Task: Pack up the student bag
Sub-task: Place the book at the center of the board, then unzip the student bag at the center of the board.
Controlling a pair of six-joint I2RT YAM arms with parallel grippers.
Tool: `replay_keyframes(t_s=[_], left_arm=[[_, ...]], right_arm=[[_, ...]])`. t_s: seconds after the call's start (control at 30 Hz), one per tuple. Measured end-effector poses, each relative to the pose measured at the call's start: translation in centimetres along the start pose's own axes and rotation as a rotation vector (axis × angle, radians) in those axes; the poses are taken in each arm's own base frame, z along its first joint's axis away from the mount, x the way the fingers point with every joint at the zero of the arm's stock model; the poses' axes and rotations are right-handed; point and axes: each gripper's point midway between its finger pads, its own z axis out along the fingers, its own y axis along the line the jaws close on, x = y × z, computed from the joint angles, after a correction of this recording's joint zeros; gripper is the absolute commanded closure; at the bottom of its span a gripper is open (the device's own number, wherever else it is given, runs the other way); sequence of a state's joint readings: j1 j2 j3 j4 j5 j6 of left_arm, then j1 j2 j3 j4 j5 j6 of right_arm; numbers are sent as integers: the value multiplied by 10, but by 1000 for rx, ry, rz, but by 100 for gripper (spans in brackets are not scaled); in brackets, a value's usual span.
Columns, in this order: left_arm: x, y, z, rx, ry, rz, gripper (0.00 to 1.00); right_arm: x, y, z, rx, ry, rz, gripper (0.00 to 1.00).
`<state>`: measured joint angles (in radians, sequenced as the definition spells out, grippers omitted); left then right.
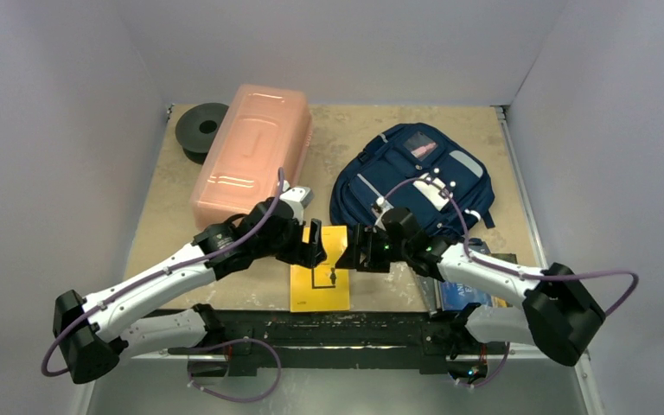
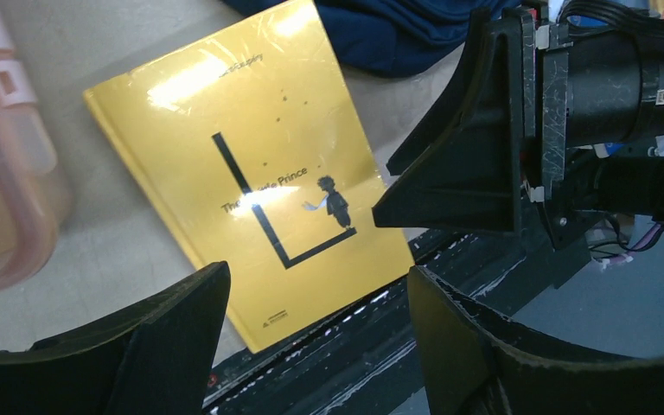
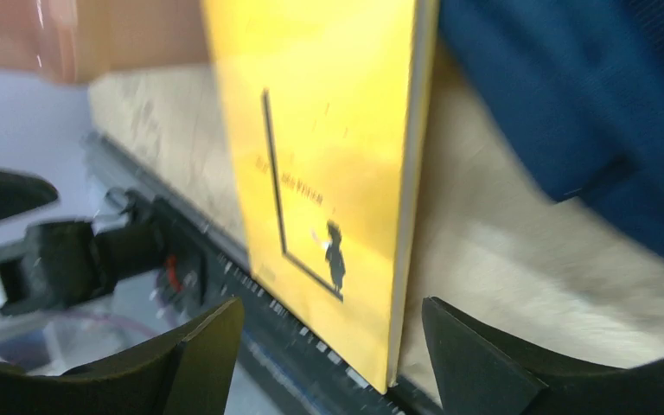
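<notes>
Left tool (image 2: 316, 290), jaws apart, over yellow "Prince" book (image 2: 251, 164) beside student bag (image 1: 415, 177)

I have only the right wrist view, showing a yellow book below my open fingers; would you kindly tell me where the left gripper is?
Observer: The left gripper hovers open at the yellow book's left side, facing the right gripper.
Operator: Thank you. Is the book lifted?
Observer: No, the top view shows it lying flat on the table, near the front edge.
Operator: And where is the whole bag?
Observer: The student bag lies behind the book, to the right of a pink box.
</notes>
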<state>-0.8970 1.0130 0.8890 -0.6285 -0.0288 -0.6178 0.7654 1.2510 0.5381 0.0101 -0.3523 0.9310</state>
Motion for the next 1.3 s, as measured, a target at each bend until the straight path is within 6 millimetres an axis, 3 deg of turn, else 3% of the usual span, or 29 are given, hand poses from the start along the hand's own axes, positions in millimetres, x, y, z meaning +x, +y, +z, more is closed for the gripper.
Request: replay_keyframes(t_s=[0.07,0.13,0.2,0.3,0.4,0.57,0.63,0.7,0.8,0.93,1.07,1.3], left_arm=[[-3,-7,9,28,4,-3,27],[-5,-15,20,53,7,-9,28],[-8,-21,32,70,16,-12,30],[-19,-34,52,101,15,-17,30],[-37,-53,79,136,13,-15,31],[-68,-82,124,173,26,-12,33],[-73,-90,138,187,41,-12,33],[-76,-95,151,200,59,-24,34],[-76,-98,166,225,98,-72,34],[-76,-86,186,223,143,-165,35],[-78,-76,203,210,160,-230,35],[-85,-87,241,246,159,-339,32]], right_arm=[[-19,-5,-12,58,-68,-50,15],[-51,-17,-31,132,-178,-62,14],[-89,-42,-57,229,-312,-24,12],[-129,-88,-104,379,-505,85,8],[-152,-127,-151,502,-666,189,11],[-164,-191,-193,637,-760,352,30],[-159,-213,-198,657,-748,425,32],[-154,-222,-193,639,-713,463,34],[-150,-223,-179,598,-655,478,38],[-148,-228,-168,580,-611,495,50],[-148,-229,-163,564,-600,506,50],[-151,-233,-161,574,-584,499,51]])
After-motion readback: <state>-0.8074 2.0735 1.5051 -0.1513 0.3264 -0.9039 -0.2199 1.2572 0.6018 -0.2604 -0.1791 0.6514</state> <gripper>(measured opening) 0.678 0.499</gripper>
